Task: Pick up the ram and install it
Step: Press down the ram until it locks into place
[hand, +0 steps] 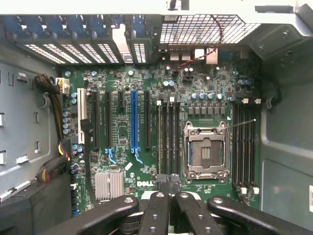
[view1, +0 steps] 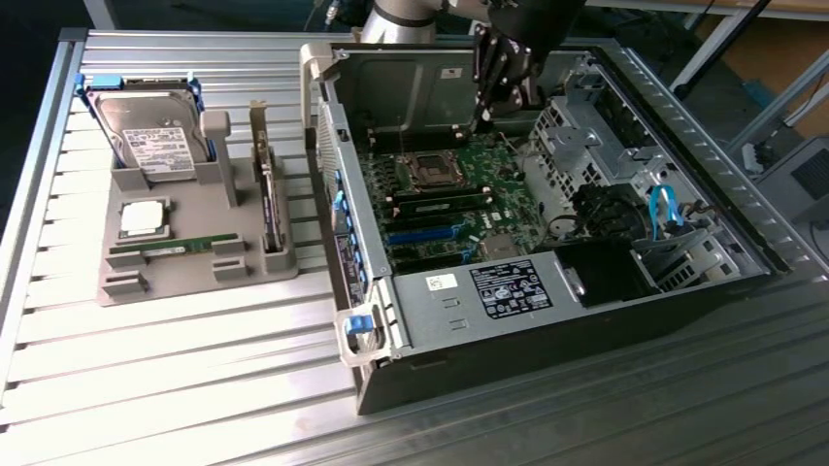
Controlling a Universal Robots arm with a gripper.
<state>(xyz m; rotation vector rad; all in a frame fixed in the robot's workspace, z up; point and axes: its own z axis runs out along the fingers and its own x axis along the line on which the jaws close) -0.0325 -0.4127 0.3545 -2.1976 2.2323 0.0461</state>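
Observation:
The ram (view1: 174, 247) is a thin green stick lying flat in a slot near the front of the grey holder (view1: 130, 282), at the exterior view's left. My gripper (view1: 500, 115) hangs inside the open computer case (view1: 545, 330), above the back of the motherboard (view1: 447, 209) and far from the ram. In the wrist view its fingertips (hand: 169, 180) are pressed together with nothing between them, above the motherboard's edge. Long black memory slots (hand: 167, 132) run beside the empty processor socket (hand: 205, 152), with more slots (hand: 243, 147) on its other side.
The holder also carries a hard drive (view1: 153, 131), a square silver processor (view1: 143, 218) and a dark expansion card (view1: 270, 199) standing on edge. In the case, the power supply (view1: 518, 291), drive cage (view1: 583, 146) and blue cables (view1: 667, 209) crowd the motherboard.

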